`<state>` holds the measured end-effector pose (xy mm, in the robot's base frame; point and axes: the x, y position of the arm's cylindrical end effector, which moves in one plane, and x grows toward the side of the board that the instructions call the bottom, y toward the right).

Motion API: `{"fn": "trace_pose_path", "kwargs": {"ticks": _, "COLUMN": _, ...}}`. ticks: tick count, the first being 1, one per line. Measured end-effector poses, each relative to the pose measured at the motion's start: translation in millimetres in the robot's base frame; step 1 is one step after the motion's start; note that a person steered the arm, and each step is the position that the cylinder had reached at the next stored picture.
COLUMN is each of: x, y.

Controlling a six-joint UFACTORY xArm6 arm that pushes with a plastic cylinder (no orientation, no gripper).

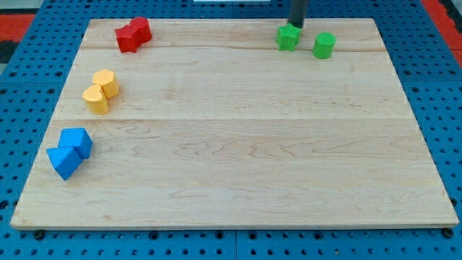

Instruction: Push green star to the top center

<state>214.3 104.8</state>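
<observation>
Nearest the camera, at the view's lower left, two blue blocks (69,153) sit touching each other on the wooden board (238,159), one an angular cube-like piece and the other a wedge-like shape whose exact form is hard to tell. The green star (289,37) lies near the view's top edge, somewhat right of the middle, its ridged sides just readable. My tip (296,26) stands directly above it in the view, at its upper right corner, touching or all but touching it; the dark rod runs up out of the picture. There is no pincer on this arm, only the rod, so there is nothing to open or close. Just beside the star, to the view's right and slightly lower, stands a green cylinder (324,45), apart from it by a narrow gap. Far across at the view's top left, two red blocks (133,34) are pressed together, shapes unclear. Below them on the left side, two yellow blocks (100,91) touch, one six-sided, the other heart-like.
</observation>
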Motion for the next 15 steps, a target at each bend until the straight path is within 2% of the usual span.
{"fn": "trace_pose_path", "kwargs": {"ticks": 1, "x": 2.8, "y": 34.2}}
{"fn": "trace_pose_path", "kwargs": {"ticks": 2, "x": 11.9, "y": 44.4}}
{"fn": "trace_pose_path", "kwargs": {"ticks": 4, "x": 25.6, "y": -49.1}}
{"fn": "trace_pose_path", "kwargs": {"ticks": 8, "x": 83.6, "y": -25.9}}
{"fn": "trace_pose_path", "kwargs": {"ticks": 9, "x": 92.9, "y": -71.7}}
{"fn": "trace_pose_path", "kwargs": {"ticks": 11, "x": 112.1, "y": -84.7}}
{"fn": "trace_pose_path", "kwargs": {"ticks": 12, "x": 123.9, "y": -117.9}}
{"fn": "trace_pose_path", "kwargs": {"ticks": 13, "x": 104.5, "y": -138.1}}
{"fn": "trace_pose_path", "kwargs": {"ticks": 15, "x": 89.5, "y": -112.2}}
